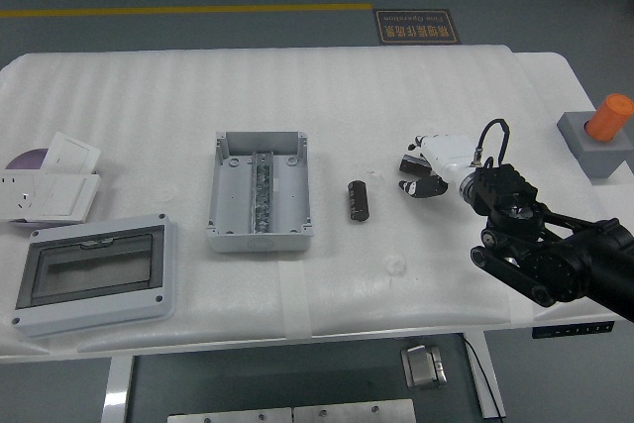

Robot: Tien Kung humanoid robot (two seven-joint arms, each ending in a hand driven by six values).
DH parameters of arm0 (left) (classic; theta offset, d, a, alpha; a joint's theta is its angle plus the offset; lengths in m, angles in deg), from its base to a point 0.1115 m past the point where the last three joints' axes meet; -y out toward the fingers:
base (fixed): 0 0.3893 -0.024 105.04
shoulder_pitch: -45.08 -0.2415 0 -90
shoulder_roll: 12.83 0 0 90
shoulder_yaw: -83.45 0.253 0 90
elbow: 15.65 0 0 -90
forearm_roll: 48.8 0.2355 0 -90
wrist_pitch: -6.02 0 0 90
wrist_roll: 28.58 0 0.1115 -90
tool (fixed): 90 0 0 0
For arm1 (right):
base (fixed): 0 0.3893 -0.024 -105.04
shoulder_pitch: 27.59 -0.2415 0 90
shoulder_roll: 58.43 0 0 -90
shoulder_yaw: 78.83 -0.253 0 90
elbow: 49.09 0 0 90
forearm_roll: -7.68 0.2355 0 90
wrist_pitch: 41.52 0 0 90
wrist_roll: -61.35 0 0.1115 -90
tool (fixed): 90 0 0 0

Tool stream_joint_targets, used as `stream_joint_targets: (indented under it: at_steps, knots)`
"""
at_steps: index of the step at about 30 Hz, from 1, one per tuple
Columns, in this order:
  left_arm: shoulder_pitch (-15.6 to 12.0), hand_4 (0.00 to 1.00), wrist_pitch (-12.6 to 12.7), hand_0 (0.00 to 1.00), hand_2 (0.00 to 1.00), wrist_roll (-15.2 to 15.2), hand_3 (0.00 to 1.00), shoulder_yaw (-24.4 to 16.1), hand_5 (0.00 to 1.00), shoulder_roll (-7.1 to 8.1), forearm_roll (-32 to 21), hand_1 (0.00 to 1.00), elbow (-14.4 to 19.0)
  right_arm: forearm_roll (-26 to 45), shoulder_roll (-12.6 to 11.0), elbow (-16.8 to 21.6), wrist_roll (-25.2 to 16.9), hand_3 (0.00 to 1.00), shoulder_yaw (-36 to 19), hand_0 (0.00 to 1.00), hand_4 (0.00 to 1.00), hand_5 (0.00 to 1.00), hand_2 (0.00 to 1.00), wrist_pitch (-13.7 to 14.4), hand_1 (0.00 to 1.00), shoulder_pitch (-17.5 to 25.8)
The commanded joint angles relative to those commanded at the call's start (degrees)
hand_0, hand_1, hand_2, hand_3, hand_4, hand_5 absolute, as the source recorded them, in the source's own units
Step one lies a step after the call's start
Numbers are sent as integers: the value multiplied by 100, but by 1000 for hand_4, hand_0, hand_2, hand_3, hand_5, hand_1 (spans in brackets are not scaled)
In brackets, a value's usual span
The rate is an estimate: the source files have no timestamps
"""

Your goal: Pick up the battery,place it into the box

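Fingers (pixel 414 163) of right hand (pixel 436 167) loosely curled, holding nothing, right of battery (pixel 358 199); box (pixel 261 191) further left.

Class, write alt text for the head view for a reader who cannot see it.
A dark cylindrical battery lies untouched on a white table, between an open grey box to its left and the robot's right hand, which hovers just beside it to the right holding nothing. White switch plates and a clear-lidded enclosure sit at far left, an orange-topped grey block at far right.
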Motion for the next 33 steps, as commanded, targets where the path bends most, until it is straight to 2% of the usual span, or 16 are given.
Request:
stream_joint_targets:
  at_steps: [5, 6, 11, 12, 24, 33]
  knots:
    - [5, 718, 1, 637, 551, 1, 601, -3, 425, 3, 3, 662, 3, 67, 29, -54, -64, 752, 65, 350, 762, 508, 666, 93, 541, -14]
    - [7, 720, 1, 637, 552, 1, 602, -4, 428, 2, 4, 662, 3, 80, 33, -68, -79, 699, 80, 321, 662, 472, 610, 110, 510, -18]
    - [13, 720, 1, 637, 552, 2, 602, -11, 428, 7, 9, 662, 7, 104, 32, -98, -146, 699, 141, 321, 662, 472, 610, 170, 510, -27]
    - [13, 721, 1, 637, 552, 2, 603, -13, 429, 7, 9, 662, 8, 107, 29, -101, -154, 686, 149, 304, 609, 465, 592, 177, 490, -26]
    - [23, 724, 0, 637, 552, 4, 604, -63, 441, 8, 57, 662, 29, 117, -31, -133, -259, 673, 272, 295, 650, 481, 568, 262, 476, -12]
    - [11, 726, 2, 637, 553, 10, 604, -81, 447, 11, 67, 662, 34, 135, -58, -126, -305, 669, 356, 298, 639, 475, 567, 352, 469, 20]
